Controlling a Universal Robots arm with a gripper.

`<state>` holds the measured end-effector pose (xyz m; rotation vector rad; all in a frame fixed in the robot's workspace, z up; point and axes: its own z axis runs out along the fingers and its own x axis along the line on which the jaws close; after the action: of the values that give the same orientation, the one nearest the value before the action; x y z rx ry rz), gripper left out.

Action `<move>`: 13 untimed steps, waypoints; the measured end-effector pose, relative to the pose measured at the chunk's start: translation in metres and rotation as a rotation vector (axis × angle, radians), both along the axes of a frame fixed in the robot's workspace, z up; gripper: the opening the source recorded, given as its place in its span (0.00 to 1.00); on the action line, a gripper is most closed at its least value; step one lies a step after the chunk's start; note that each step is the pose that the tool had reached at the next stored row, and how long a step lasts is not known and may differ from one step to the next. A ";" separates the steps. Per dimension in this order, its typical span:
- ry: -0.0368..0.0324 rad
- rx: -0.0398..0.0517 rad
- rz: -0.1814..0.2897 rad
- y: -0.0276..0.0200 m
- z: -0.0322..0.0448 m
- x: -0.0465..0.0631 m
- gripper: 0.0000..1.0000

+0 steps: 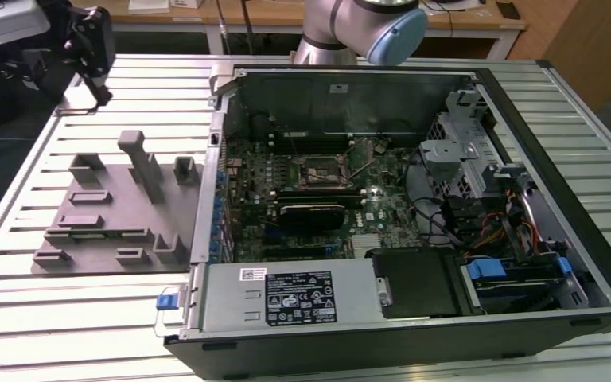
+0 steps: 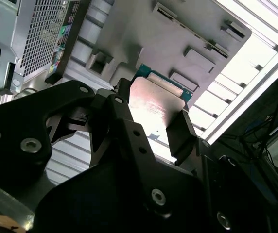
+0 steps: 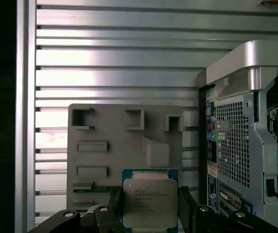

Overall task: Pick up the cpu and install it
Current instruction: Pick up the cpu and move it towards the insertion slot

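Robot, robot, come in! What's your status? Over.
Copy: tool shut on the cpu. It hangs clear of the grey fixture, outside the computer case. Nothing else touches it.

Printed label on the power supply (image 1: 284,296), faint markings on the cpu (image 3: 149,203), none of it legible

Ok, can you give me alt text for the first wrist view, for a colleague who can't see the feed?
The gripper grips the cpu by two opposite edges, its silvery top facing the camera. Beyond it lies the grey plastic fixture on the slatted metal table, with the rear of the computer case beside the fixture.
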<state>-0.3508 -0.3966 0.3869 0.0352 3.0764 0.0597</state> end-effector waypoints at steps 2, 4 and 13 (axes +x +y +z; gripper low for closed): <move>0.0000 0.0000 0.000 0.0000 0.0000 0.005 0.55; 0.0000 0.0000 0.000 0.0000 0.0000 0.010 0.55; 0.0000 0.0000 0.000 0.0000 0.0000 0.031 0.55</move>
<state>-0.3203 -0.3966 0.3869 0.0352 3.0765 0.0596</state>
